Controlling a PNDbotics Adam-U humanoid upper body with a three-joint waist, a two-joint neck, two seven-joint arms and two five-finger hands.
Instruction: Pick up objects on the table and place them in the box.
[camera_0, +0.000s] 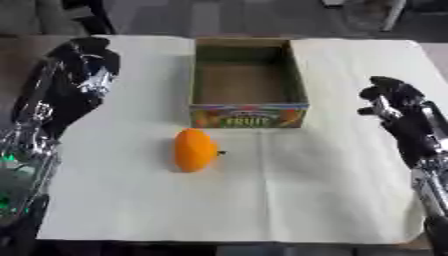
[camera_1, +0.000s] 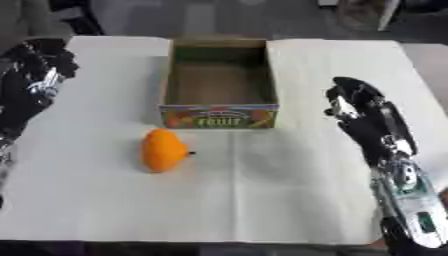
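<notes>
An orange fruit (camera_0: 194, 149) with a small dark stem lies on the white cloth, just in front of the box's left corner. The cardboard box (camera_0: 248, 116), open on top and marked FRUIT on its front, stands at the middle back with nothing visible inside. My left hand (camera_0: 86, 65) hovers at the left, level with the box, its fingers curled and holding nothing. My right hand (camera_1: 354, 102) hangs to the right of the box, fingers curled too, with nothing in it. Both hands are well apart from the fruit.
The white cloth (camera_0: 289, 200) covers the table up to its front edge. Dark floor and chair legs (camera_0: 96, 15) show beyond the far edge.
</notes>
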